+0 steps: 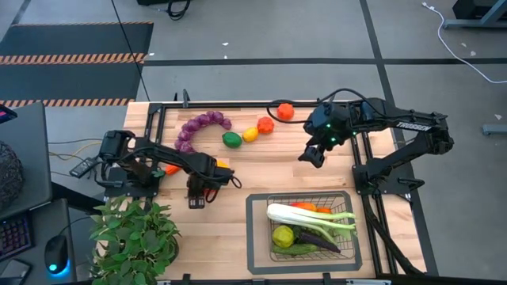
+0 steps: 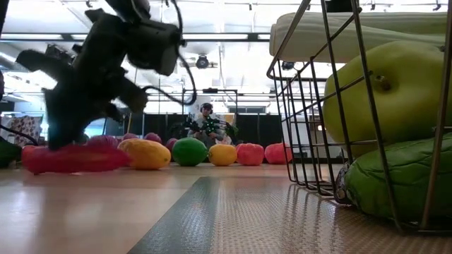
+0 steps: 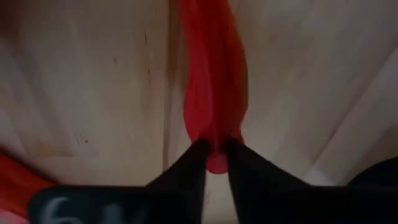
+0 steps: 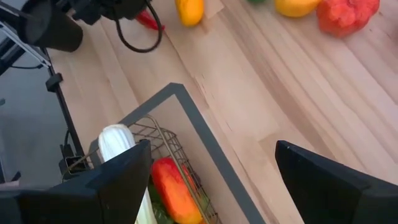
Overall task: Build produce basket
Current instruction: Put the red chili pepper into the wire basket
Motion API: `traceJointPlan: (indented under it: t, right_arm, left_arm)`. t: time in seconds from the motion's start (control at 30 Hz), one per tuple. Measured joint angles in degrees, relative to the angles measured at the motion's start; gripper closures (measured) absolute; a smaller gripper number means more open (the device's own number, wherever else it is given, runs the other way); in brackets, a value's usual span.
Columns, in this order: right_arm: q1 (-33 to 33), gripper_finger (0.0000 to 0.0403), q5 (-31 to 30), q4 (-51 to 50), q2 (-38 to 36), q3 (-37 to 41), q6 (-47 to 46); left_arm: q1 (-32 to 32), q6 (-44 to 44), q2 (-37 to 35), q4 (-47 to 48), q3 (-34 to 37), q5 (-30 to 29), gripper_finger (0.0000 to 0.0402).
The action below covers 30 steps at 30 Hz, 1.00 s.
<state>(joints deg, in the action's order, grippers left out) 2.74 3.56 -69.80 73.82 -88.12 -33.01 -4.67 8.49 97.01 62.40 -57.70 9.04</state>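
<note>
The left gripper is seen low over the table at about nine o'clock from the table's centre. In the left wrist view its fingertips are pinched on the tip of a long red pepper, whose long axis runs straight away from the claw. In the low view the red pepper lies flat on the wood under the arm, so it is judged gripped but not yet lifted.

The basket is set at about five o'clock from the table's centre, and from the left gripper it lies toward three to four o'clock. It is already loaded with a leek, a yellow-green apple, a dark eggplant and something orange beneath. The carry is judged to run rightward across bare wood.

The right gripper is held in the air at about one o'clock from the centre, its fingers spread wide and empty, as the right wrist view shows. It is the nearer arm to the basket, yet the pepper is in the left arm's hold.

Along the far edge, from eleven to one o'clock, the purple grapes, a lime, a lemon and two tomatoes are left waiting.
</note>
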Motion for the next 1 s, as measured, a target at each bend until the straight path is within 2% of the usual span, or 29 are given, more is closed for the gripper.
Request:
traceJointPlan:
  t: [0.1,0.17,0.37,0.53,0.87,1.0]
  right_arm:
    - [0.0,0.0056,0.3,-1.3,0.0,0.0,0.0]
    - [0.0,0.0056,0.3,-1.6,0.0,0.0,0.0]
    - [-0.7,0.0056,1.0,-2.1,0.0,0.0,0.0]
    - [-2.4,0.0056,2.6,-1.5,0.0,0.0,-1.9]
    - [-5.7,0.0056,-0.6,14.0,0.0,0.0,-5.3]
    - [-5.7,0.0056,-4.0,15.6,-0.3,0.0,-7.7]
  left_arm:
    - [0.0,1.7,0.0,0.5,-3.9,0.0,0.0385]
    - [0.0,2.5,0.0,0.5,-7.5,0.0,0.0394]
    - [0.9,4.7,0.0,0.1,-20.8,-0.3,0.0382]
    - [2.5,7.2,0.0,-0.3,-30.4,-1.7,0.039]
    - [4.6,10.5,0.0,-11.9,-43.9,-3.1,0.0384]
    - [4.5,10.5,-0.1,-15.0,-46.7,-4.6,0.0389]
